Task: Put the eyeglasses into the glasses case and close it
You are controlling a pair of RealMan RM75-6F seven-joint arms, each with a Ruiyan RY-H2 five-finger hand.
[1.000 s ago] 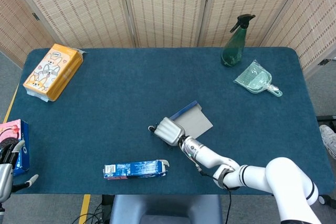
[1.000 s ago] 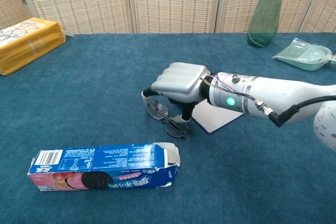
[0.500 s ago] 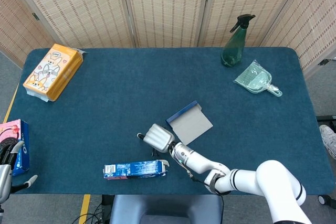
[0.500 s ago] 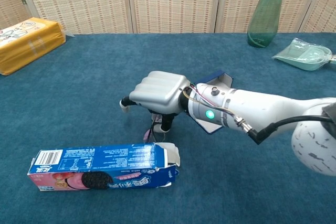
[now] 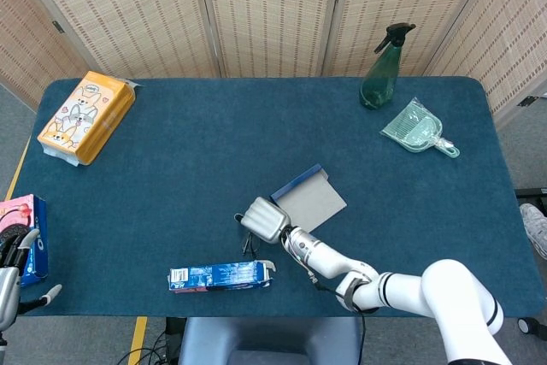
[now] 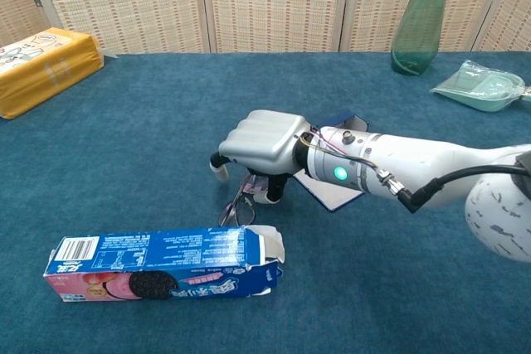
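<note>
The eyeglasses are thin, dark-framed and tilted, with their lenses low beside the cookie box. My right hand holds them from above by the upper part of the frame, fingers curled down. In the head view that hand is just front-left of the glasses case, with the eyeglasses showing below it. The case lies open and flat, grey inside with a blue edge; in the chest view the case is mostly hidden behind my wrist. My left hand rests at the table's near left corner, holding nothing.
A blue cookie box lies close in front of the glasses. A yellow tissue pack sits at the far left. A green spray bottle and a mint dustpan stand at the far right. A pink-and-blue box is by my left hand.
My right hand closed on the glasses, carried them toward the cookie box, then drew back a little toward the case. The glasses now hang tilted under it. The left hand stayed put.
</note>
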